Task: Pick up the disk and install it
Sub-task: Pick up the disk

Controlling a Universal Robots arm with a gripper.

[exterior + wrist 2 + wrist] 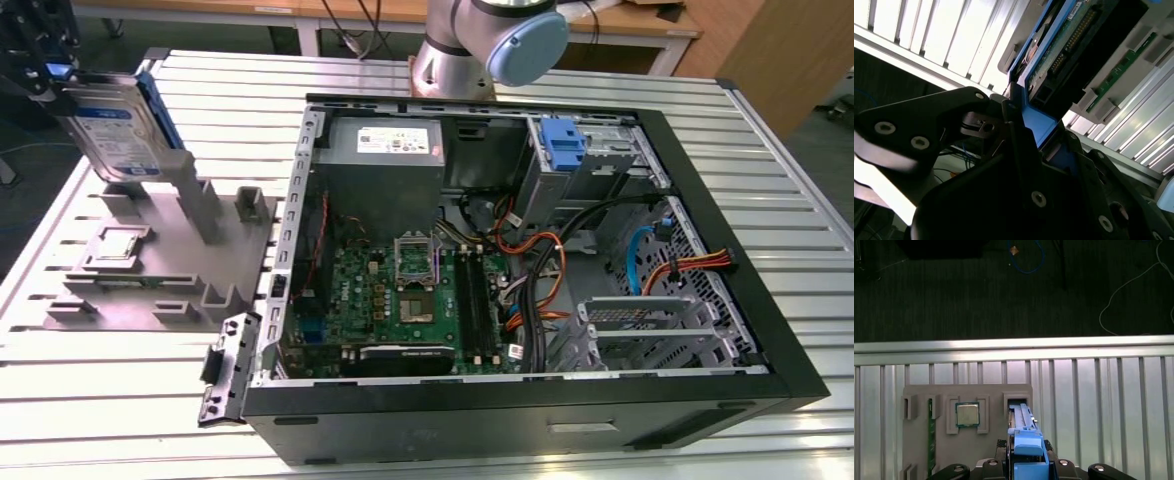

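The black gripper (48, 76) clamps the disk (118, 125), a flat silver-grey slab with a white-and-blue label and a glossy blue plastic frame. It is held on edge over the matte grey moulded holder (134, 270) at the exterior view's left. The second wrist view shows the disk's green circuit board (1059, 45). The table (774, 150) is ribbed pale metal and carries an open black computer case (534, 405). Beyond it lies a dark floor (954, 290) with loose cables.

Exterior view high, looking down on the worktop (120, 400), both wrist views close on the disk (1029, 450), sharing it.
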